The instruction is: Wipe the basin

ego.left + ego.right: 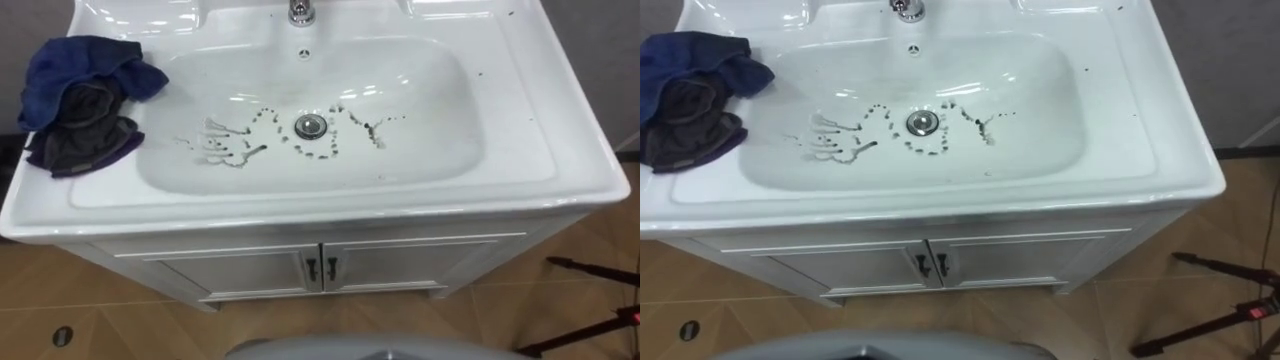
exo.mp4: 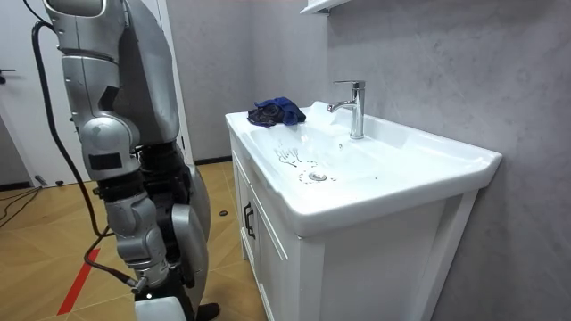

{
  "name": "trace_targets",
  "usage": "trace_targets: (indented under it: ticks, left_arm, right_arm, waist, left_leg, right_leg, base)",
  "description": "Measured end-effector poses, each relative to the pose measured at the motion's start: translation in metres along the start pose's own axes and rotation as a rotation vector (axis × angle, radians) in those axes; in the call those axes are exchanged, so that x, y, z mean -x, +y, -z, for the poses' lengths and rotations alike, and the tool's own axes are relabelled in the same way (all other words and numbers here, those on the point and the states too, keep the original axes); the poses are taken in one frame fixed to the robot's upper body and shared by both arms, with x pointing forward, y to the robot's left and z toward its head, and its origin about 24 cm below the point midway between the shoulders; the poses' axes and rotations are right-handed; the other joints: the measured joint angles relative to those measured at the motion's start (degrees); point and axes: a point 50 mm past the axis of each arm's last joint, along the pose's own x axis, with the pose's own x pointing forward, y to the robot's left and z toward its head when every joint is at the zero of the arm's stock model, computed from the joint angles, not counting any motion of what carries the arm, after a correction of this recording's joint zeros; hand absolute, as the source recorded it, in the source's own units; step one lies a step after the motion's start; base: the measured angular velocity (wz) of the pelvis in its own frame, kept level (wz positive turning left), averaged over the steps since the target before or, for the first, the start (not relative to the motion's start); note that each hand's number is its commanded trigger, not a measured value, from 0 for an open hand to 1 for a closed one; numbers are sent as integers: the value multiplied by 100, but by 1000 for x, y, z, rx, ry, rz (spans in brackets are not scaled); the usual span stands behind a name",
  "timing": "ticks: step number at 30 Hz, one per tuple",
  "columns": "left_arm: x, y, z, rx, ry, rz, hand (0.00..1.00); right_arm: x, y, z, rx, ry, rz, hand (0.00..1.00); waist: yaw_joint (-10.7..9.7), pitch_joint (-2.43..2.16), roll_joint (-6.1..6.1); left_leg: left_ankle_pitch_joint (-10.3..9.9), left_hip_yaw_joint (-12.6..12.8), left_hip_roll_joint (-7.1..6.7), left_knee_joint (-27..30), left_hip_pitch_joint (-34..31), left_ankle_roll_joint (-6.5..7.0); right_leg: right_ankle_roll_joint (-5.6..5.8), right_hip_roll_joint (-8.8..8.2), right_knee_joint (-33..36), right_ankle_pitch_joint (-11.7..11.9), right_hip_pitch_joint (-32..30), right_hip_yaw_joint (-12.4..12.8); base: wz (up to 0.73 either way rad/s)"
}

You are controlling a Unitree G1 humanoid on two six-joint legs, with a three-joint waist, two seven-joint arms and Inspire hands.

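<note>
Nearest, at 6 o'clock, the wooden floor (image 1: 120, 310) is seen before the white cabinet (image 1: 410, 262), whose two doors are closed, with small dark handles (image 1: 321, 268) side by side at the middle. A round floor fitting (image 1: 63, 336) lies at 7 o'clock, and black tripod legs (image 1: 598, 298) are spread over the floor at 4 o'clock, just beyond the cabinet's corner. In the room view the robot is seen standing upright in front of the cabinet, close to its doors.

Above the doors the basin (image 1: 520, 150) is set with its long axis running from 9 to 3 o'clock; its front rim overhangs the cabinet, and a broad flat rim borders the bowl on all sides. Dark smears (image 1: 232, 148) are strewn over the bowl's floor, from 9 to 3 o'clock around the drain (image 1: 311, 125). A crumpled blue and dark grey cloth (image 1: 80, 100) is heaped on the rim at 10 o'clock of the drain, partly hanging over the bowl's edge, its longer side running roughly from 12 to 6 o'clock.

Farthest, at 12 o'clock, an overflow hole (image 1: 304, 54) is seen below the chrome faucet (image 2: 355, 107), whose spout is pointed toward 6 o'clock over the bowl. A grey wall (image 2: 428, 62) stands just behind the basin.
</note>
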Motion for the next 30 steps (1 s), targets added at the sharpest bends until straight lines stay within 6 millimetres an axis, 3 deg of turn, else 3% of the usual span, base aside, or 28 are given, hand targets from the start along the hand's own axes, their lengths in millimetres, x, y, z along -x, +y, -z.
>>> trace_targets:
  ticks: [12, 19, 24, 30]
  left_arm:
    - [0, 4, 6, 44, 41, -38, 0]
    - [0, 5, 5, 233, 40, -57, 0]
    - [0, 10, 10, 304, 65, -110, 0]
    - [2, 24, 16, 579, 93, -230, 0]
  right_arm:
    - [0, -1, 4, 95, 39, 20, 0]
    - [0, -2, 10, 243, 97, 30, 0]
    - [1, -1, 16, 307, 144, 28, 0]
    - [0, -2, 8, 322, 125, 41, 0]
  waist:
    - [-84, 5, -17]
    - [-48, 6, -76]
    - [68, 5, -124]
    - [219, -8, -94]
  left_leg:
    - [0, 21, -1, -2, 117, 0]
    - [1, 23, 2, 4, 106, 0]
    - [1, -57, -2, 7, 87, 0]
    - [1, -177, -14, 21, 112, 1]
  right_leg:
    - [-3, -1, -45, -13, 119, -6]
    - [1, -10, -26, -15, 93, -30]
    - [9, -48, -29, -23, 105, -179]
    - [10, -56, -38, -32, 179, -262]
  base:
    - [0]
    - [0]
    - [7]
    - [9]
